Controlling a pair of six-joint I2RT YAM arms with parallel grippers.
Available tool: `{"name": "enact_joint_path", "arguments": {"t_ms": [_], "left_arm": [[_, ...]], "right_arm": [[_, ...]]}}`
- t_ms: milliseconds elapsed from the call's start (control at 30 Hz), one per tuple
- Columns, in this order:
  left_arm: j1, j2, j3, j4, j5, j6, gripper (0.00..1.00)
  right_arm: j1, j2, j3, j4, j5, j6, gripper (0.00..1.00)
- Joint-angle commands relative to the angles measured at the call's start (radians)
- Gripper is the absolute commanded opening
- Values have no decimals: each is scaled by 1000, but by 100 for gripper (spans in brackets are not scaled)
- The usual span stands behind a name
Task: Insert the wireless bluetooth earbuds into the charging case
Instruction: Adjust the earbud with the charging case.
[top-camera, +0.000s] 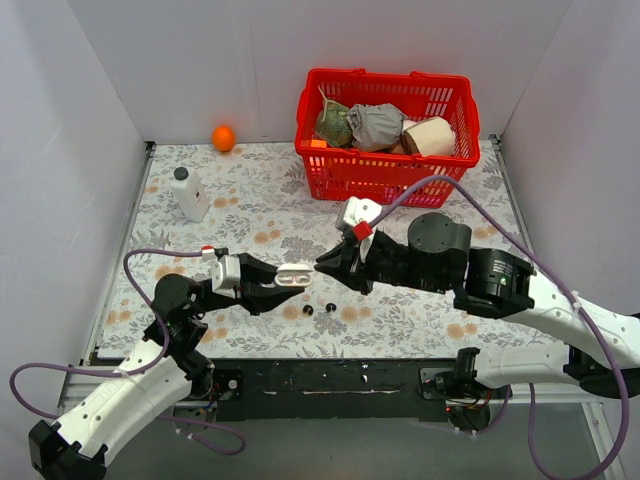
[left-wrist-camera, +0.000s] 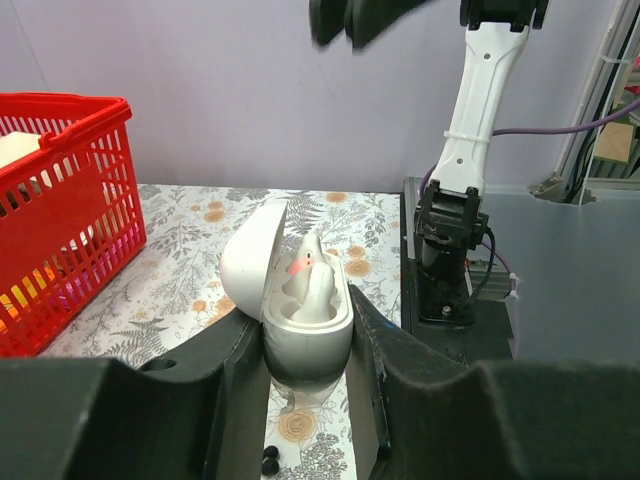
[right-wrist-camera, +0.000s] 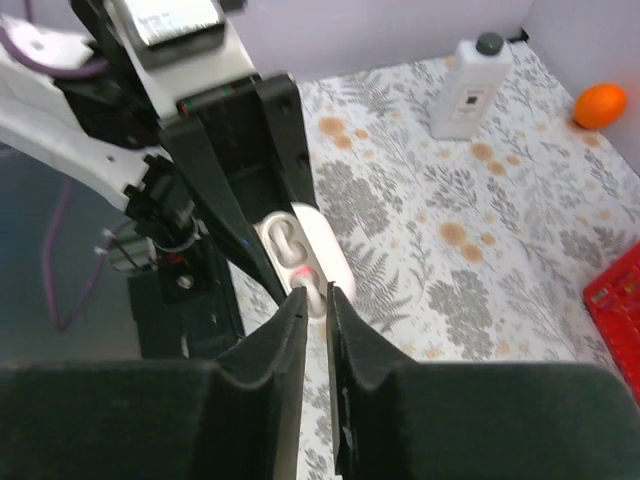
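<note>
Two wireless bluetooth earbuds (top-camera: 307, 309) lie on the table (top-camera: 250, 210) well below the open charging case (top-camera: 295, 277), which is clamped in the left gripper (top-camera: 272, 282). The right gripper (right-wrist-camera: 317, 298) hovers at the case with its jaws narrowly apart and empty. It likely needs to drop and pinch one bud squarely. Only the top view shows both buds clearly, and the right wrist view shows the finger gap.

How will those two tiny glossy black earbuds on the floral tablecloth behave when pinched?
The tiny glossy black earbuds look rounded, so probably roll if nudged. Their shiny finish suggests slipping. Likely very light, being so small.
</note>
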Motion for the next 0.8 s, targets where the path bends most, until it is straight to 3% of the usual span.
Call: {"name": "enact_joint_path", "arguments": {"t_ms": [0,67,133,267,767], "left_arm": [[0,6,5,-4,18,-3,0],[-2,10,8,-6,21,-6,0],[-2,15,13,-10,27,-8,0],[-1,15,16,-21,32,-8,0],[-1,20,14,-27,67,-8,0]], "right_arm": [[2,58,106,12,-140,-3,13],[3,102,132,-18,-214,-5,11],[3,138,152,-47,-232,-6,24],[2,181,153,-67,-220,-3,38],[3,196,132,-50,-93,-6,38]]}}
